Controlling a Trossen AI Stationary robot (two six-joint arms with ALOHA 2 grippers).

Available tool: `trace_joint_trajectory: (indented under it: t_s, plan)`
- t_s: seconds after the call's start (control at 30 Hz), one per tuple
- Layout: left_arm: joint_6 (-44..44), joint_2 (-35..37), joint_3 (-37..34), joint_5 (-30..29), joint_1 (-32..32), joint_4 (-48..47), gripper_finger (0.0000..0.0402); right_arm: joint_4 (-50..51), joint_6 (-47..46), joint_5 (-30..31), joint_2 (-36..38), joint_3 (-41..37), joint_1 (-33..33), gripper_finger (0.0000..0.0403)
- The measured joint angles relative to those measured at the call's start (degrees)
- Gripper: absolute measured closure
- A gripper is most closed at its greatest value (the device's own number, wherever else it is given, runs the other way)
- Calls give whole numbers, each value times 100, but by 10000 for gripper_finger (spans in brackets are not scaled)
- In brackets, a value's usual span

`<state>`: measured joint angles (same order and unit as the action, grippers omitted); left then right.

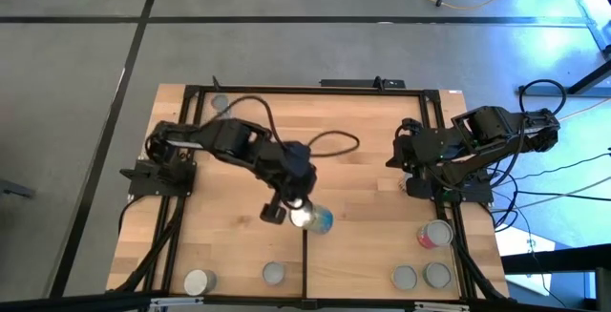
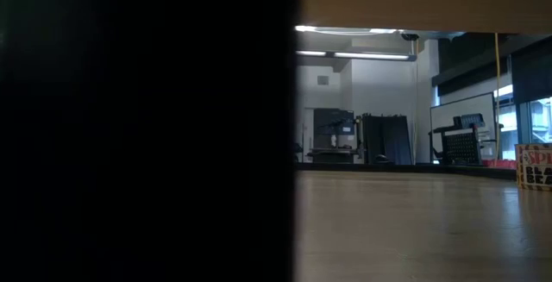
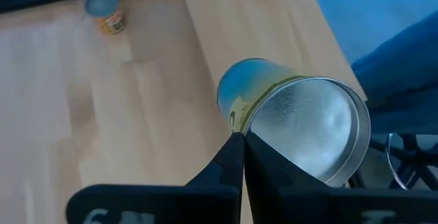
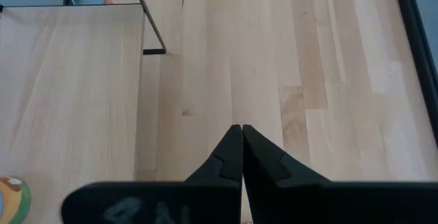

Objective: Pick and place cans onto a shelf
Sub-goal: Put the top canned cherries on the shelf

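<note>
A blue-and-yellow can (image 1: 315,219) is tilted over the far left corner of the shelf (image 1: 368,255), its silver end (image 3: 321,128) turned toward my left gripper. My left gripper (image 1: 290,213) is shut, and its fingertips (image 3: 241,139) are at that can's side wall. My right gripper (image 1: 401,161) is shut and empty, drawn back over bare wood at the table's right (image 4: 241,128). A can with a red-pink label (image 1: 435,235) stands at the shelf's far right. Two cans (image 1: 405,277) (image 1: 437,274) stand at its near right. My left gripper's shut fingertips point steeply down at the tilted can's side wall (image 3: 236,118), right beside the rim of its silver end. I cannot tell whether they touch it. The can is tilted over the shelf.
Two cans (image 1: 200,280) (image 1: 274,273) stand near the near edge, left of the shelf's black strip (image 1: 304,260). One can (image 1: 221,103) stands at the far left. A black frame (image 1: 315,89) runs round the table. Something dark (image 2: 147,127) blocks the left half of the low view.
</note>
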<state>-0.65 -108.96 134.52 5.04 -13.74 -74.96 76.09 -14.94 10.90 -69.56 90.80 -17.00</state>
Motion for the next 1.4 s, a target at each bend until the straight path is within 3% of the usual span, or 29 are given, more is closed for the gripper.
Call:
trace_joint_trajectory:
  t_s: [0.17, 0.47, 0.63, 0.87, 1.1, 1.4]
  plan:
    - [8, -264, 0, -2, -103, 321, 401, -2, -15, 0, 0, 0, 0, 398]
    - [538, -630, -4, 483, -150, 197, 401, -3, -108, -4, -1, 1, -1, 398]
    - [648, -699, -11, 464, -159, -4, 401, -2, -37, -4, 0, 1, -1, 398]
    - [619, -912, 4, 501, -92, 26, 401, -2, 38, -4, 0, 0, -2, 398]
    - [359, -1161, -11, 971, -15, -17, 401, -2, 32, -3, -2, 2, -1, 398]
    - [300, -1129, -9, 798, 35, -26, 401, -2, 14, -2, -2, 2, 0, 398]
